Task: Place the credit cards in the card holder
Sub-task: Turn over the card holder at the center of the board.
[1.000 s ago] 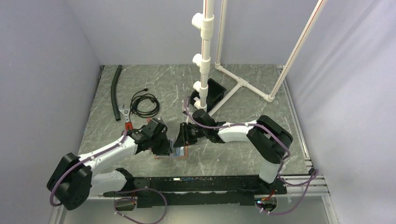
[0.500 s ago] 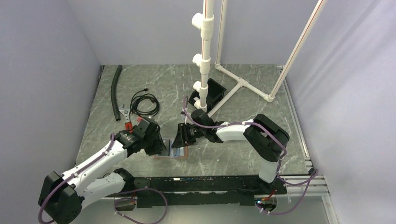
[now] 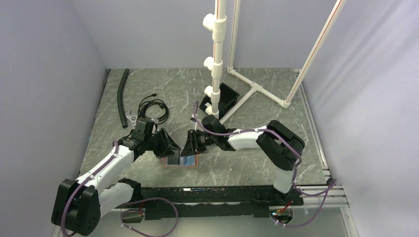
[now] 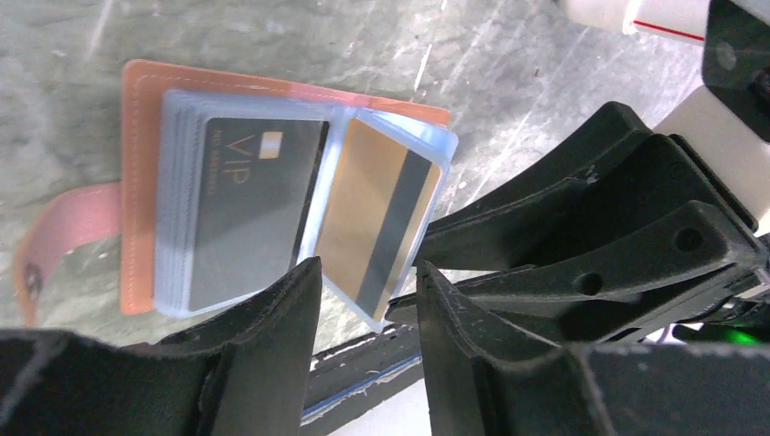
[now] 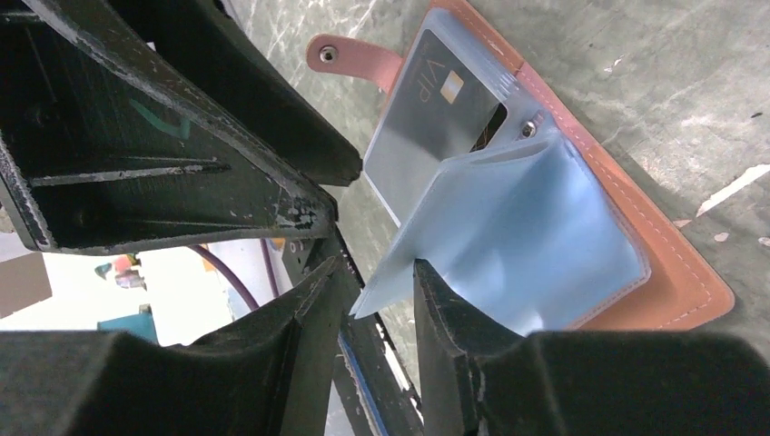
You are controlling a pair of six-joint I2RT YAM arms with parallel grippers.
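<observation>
**Card holder [image 4: 136, 195] lay open on the desk, between both claws**
It sat toward 6 o'clock of the desk, a dark card [image 4: 245, 209] already in it. At its 3 o'clock, a gold card [image 4: 377, 218] stood in a lifted sleeve leaf. The left claw [image 4: 368, 268] was released and empty. The leaf corner reached into the right claw [image 5: 377, 268]; I cannot tell if it was pinched. With nothing pressing the holder, a pull could drag it, or the gold card could slide out.

The card holder [image 4: 141, 182] is orange-tan leather with pale stitching, and its snap tab [image 4: 64, 227] is dusty pink. The sleeves [image 5: 527, 236] are cloudy pale blue. One card [image 4: 245, 209] is charcoal with gold-tan "VIP" lettering and a gold chip, while another [image 4: 372, 209] is gold with a dark stripe. The table [image 4: 545, 91] is grey-green, veined in white. My left gripper [image 4: 368, 272] is matte black.
</observation>
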